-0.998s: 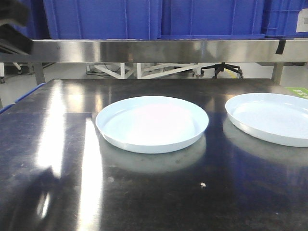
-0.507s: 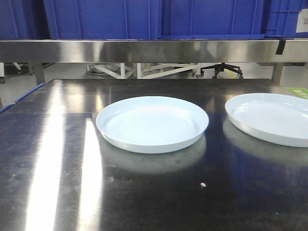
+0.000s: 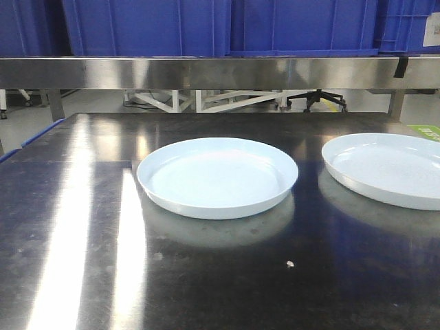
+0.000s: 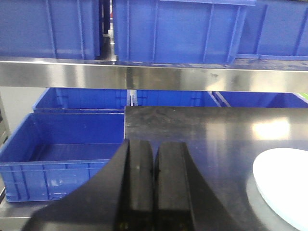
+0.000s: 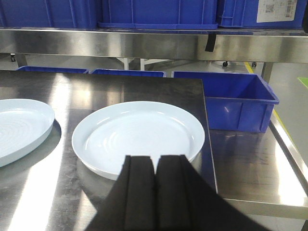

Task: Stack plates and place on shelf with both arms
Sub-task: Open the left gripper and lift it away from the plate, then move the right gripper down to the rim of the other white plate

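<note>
two plates lie flat on the table [image 3: 82,227], side by side and apart, neither on the other. the left plate [image 3: 217,177] sits about midway across the table. the right plate [image 3: 385,168] lies toward the table's right edge, partly cut off in the front view.

from the right wrist, the right plate [image 5: 139,137] rests close to the table's right edge, and the left plate [image 5: 19,127] is beside it with a strip of bare table between them. the right hand [image 5: 154,163] is closed, its two black fingers [image 5: 140,192] pressed together with nothing between them. its tips line up with the near rim of the right plate, which lies straight ahead. i cannot tell whether they touch that rim.

the left hand [image 4: 153,154] is closed too, its fingers together and empty, near the table's left edge. the left plate [image 4: 284,185] lies off to its right, well apart, and only part of it shows.

the shelf [image 3: 220,72] runs as a shiny steel rail above the table's far edge, with blue crates [image 3: 144,27] standing on it. more blue crates sit lower down, beyond the table's left edge [image 4: 62,144] and right edge [image 5: 231,101].
</note>
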### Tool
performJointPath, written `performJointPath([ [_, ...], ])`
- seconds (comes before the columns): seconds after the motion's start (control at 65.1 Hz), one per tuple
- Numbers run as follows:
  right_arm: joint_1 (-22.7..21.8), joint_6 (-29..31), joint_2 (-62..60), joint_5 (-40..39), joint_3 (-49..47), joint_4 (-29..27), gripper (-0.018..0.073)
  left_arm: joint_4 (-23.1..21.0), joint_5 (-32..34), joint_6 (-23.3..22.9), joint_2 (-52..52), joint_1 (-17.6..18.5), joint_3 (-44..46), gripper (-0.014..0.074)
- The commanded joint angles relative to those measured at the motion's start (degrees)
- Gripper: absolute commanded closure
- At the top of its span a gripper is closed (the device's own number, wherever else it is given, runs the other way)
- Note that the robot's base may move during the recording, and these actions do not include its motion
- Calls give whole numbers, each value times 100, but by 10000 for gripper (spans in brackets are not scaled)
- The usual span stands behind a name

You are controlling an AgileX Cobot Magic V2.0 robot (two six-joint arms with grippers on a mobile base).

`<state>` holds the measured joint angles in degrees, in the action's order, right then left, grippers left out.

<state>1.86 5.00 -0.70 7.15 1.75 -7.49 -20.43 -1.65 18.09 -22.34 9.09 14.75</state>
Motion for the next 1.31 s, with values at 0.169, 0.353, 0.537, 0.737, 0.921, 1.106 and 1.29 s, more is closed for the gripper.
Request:
performJointPath([
  [0.169, -34, 14, -99, -489, -5, 37, 503, -68, 418, 15, -13, -30, 205, 514],
  [0.353, -34, 14, -99, -489, -5, 37, 503, -68, 418, 15, -13, -30, 205, 514],
  [0.537, -34, 14, -99, -515, -5, 37, 503, -68, 418, 15, -13, -30, 205, 514],
  [0.737, -34, -4, -99, -715, -5, -37, 503, -68, 418, 15, -13, -30, 205, 514],
  [0.921, -34, -4, -99, -483, -351, -184, 503, -68, 418, 15, -13, -30, 205, 514],
  [1.106, -34, -4, 34, -250, -669, -184, 503, -68, 418, 15, -13, -30, 205, 514],
  [1.29, -34, 213, 596, 564, -1455, -104, 503, -68, 418, 15, -13, -30, 205, 514],
])
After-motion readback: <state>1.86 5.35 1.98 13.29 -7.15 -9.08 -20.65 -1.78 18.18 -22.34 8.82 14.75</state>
